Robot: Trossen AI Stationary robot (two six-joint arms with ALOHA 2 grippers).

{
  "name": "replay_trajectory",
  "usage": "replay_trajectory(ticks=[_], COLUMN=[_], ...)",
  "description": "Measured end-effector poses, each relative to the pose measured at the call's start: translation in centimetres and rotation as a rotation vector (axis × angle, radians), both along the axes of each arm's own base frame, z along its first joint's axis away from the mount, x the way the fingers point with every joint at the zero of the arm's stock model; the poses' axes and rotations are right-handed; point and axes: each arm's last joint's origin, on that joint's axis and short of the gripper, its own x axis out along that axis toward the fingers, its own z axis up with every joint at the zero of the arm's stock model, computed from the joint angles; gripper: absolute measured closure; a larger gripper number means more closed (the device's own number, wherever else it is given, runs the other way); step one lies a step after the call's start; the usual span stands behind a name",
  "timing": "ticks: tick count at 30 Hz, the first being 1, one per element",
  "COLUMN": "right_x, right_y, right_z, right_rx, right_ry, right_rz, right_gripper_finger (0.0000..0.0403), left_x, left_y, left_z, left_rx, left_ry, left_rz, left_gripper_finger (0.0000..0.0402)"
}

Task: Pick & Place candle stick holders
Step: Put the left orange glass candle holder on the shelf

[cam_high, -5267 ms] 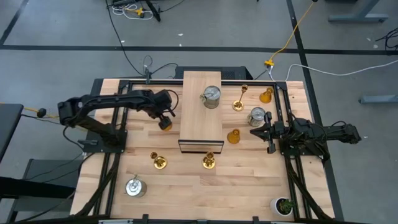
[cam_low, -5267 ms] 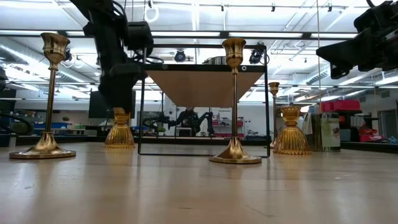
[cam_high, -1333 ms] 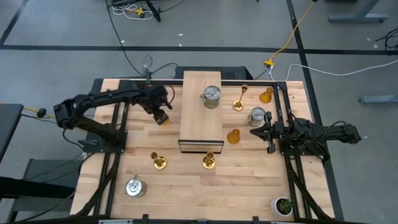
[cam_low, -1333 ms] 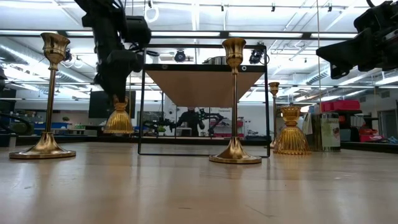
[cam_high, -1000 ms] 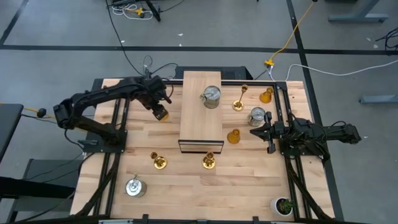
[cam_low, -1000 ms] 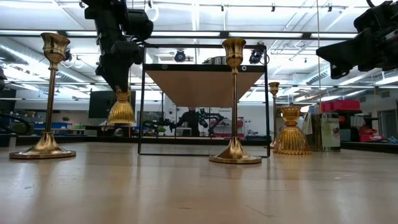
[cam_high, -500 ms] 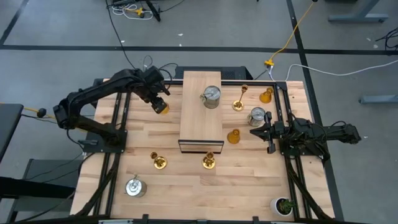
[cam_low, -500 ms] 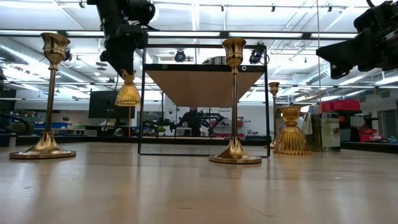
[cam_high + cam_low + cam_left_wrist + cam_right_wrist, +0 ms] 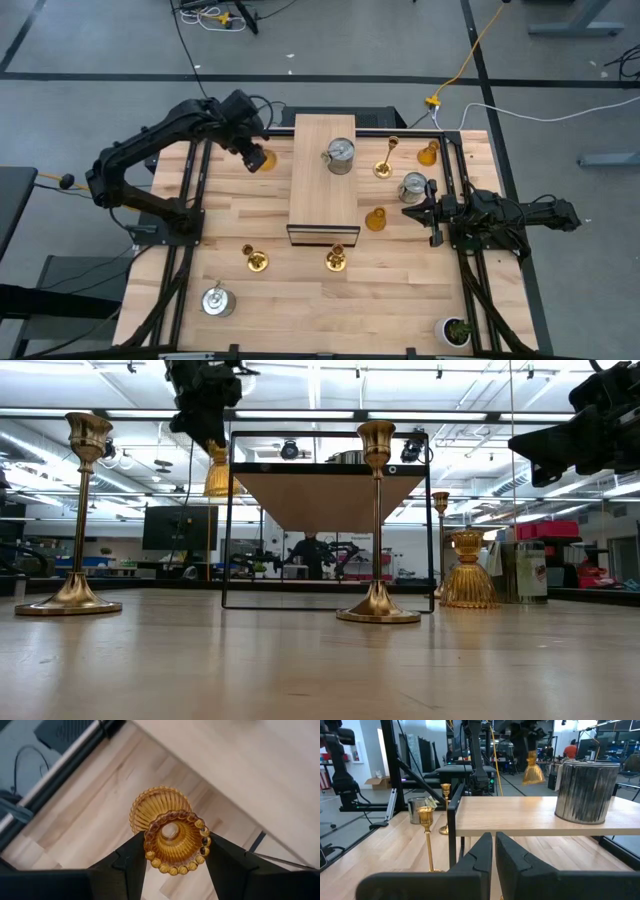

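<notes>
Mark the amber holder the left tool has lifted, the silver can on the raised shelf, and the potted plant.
amber holder (image 9: pixel 175 841): left wrist view, on its beaded rim.
silver can (image 9: pixel 340 156): high view, on its lid.
potted plant (image 9: pixel 459 331): high view, on its leaves.

Overall light: you get bright, even light in all four views, with no dim corners.
Source: in the low view, the ceiling strip lights (image 9: pixel 420 412) run across the room behind and above.
Shadows: from above, you see only soft, short shadows on the counter (image 9: pixel 300 290).
Glare: the near counter in the low view carries a pale sheen; the silver can (image 9: pixel 585 790) shows streaked reflections.
Focus: in the left wrist view your amber holder (image 9: pixel 176 841) is sharp, while the dark fingers (image 9: pixel 132 865) are softer.
Backlight: the arm shapes in the low view read as near silhouettes.
</notes>
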Motion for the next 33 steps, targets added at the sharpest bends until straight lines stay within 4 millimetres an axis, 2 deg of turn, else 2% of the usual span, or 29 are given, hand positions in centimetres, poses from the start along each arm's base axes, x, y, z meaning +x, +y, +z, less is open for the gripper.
replay_trajectory(ticks=[8,15,23,33], right_x=[0.0,0.0,0.0,0.0], right_y=[0.0,0.0,0.0,0.0], right_z=[0.0,0.0,0.0,0.0], right_rx=[0.000,0.000,0.000,0.000], right_ry=[0.000,0.000,0.000,0.000], right_rz=[0.000,0.001,0.000,-0.002], right_gripper_finger=[0.0376,0.0376,0.0376,0.0376], left_x=[0.0,0.4,1.3,3.6], left_y=[-0.3,-1.4,-3.0,-4.7], left_z=[2.6,4.2,5.0,4.9], left_rx=[0.046,0.068,0.074,0.059], left_ry=[-0.074,-0.131,-0.171,-0.239], left_rz=[-0.020,-0.094,-0.155,-0.248], left_gripper_finger=[0.0220,0.0220,0.0219,0.0219])
